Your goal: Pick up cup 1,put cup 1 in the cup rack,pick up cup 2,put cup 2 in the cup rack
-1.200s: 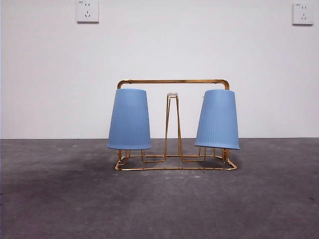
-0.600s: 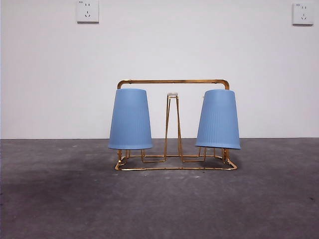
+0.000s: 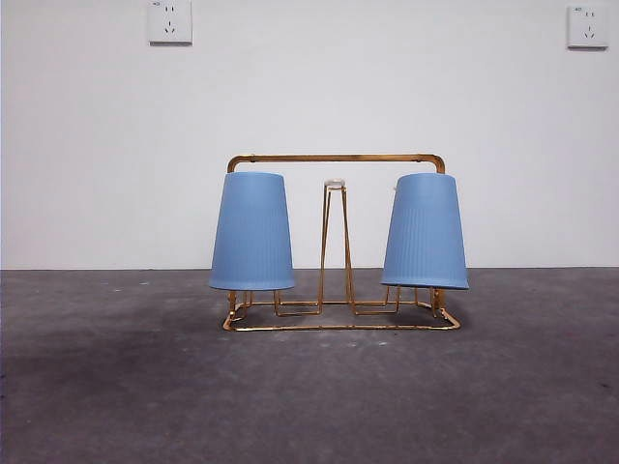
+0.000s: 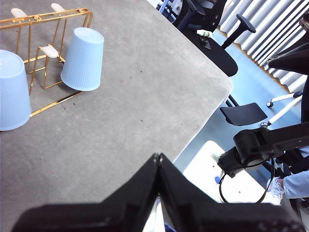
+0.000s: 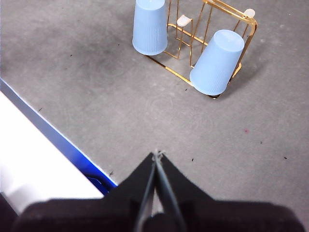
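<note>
The gold wire cup rack (image 3: 338, 327) stands mid-table with its arched handle (image 3: 337, 158) on top. Two ribbed light-blue cups hang upside down on its pegs, one on the left (image 3: 251, 232) and one on the right (image 3: 424, 232). A bare white-tipped peg (image 3: 335, 183) stands between them. My left gripper (image 4: 157, 157) is shut and empty, high above the table and far from the rack (image 4: 48, 17) and the cups (image 4: 83, 59) (image 4: 12, 92). My right gripper (image 5: 156, 154) is shut and empty, also away from the rack (image 5: 227, 10) and the cups (image 5: 150, 26) (image 5: 217, 62). Neither arm shows in the front view.
The grey table's edge (image 4: 212, 104) shows in the left wrist view, with office chairs (image 4: 212, 46) on the floor beyond. A blue-edged white surface (image 5: 43, 159) borders the table in the right wrist view. Two wall sockets (image 3: 170, 21) are behind the rack.
The right-hand cup has swung very slightly to the right on its peg. Both my grippers have shut and moved slightly.
</note>
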### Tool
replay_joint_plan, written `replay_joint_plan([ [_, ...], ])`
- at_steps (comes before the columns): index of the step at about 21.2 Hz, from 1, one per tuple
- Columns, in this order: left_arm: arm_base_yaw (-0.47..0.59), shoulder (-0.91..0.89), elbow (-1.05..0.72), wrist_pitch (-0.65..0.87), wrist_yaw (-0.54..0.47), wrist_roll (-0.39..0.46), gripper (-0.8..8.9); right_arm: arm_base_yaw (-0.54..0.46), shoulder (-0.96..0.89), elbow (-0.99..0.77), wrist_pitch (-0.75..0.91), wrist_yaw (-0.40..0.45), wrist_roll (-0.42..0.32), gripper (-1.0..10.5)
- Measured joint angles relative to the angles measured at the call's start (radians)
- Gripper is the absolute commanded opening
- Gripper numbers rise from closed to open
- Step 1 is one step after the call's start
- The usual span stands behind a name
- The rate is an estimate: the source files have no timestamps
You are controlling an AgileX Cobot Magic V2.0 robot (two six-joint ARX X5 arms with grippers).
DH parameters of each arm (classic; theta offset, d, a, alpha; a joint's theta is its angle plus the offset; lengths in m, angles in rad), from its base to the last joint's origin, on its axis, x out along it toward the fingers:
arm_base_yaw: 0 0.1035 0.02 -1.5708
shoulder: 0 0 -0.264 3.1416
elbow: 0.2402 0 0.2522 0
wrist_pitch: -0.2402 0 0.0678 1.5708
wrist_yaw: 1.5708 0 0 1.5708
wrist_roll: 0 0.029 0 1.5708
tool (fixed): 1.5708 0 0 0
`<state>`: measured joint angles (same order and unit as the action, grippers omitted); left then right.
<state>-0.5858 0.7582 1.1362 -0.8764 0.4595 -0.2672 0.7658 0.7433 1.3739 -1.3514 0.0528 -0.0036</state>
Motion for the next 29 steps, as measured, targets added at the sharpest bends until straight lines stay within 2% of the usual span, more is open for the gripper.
replay_joint_plan([
  [11,0.000,0.040,0.000,0.009,-0.003,0.011,-0.03,0.000,0.000,0.000,0.000,0.000,0.000,0.0],
  [13,0.000,0.049,0.000,0.040,-0.071,0.071,-0.03,0.000,0.000,0.000,0.000,0.000,0.000,0.0],
  [17,0.005,0.048,-0.001,0.247,-0.323,0.266,-0.03,0.000,0.000,0.000,0.000,0.000,0.000,0.0],
  [19,0.067,0.026,-0.001,0.332,-0.370,0.383,-0.03,0.000,0.000,0.000,0.000,0.000,0.000,0.0],
  [21,0.188,-0.014,-0.006,0.383,-0.331,0.481,-0.03,0.000,0.000,0.000,0.000,0.000,0.000,0.0],
  [25,0.379,-0.098,-0.087,0.441,-0.205,0.548,-0.03,0.000,0.000,0.000,0.000,0.000,0.000,0.0],
  [29,0.510,-0.209,-0.227,0.528,-0.216,0.573,-0.03,0.000,0.000,0.000,0.000,0.000,0.000,0.0],
])
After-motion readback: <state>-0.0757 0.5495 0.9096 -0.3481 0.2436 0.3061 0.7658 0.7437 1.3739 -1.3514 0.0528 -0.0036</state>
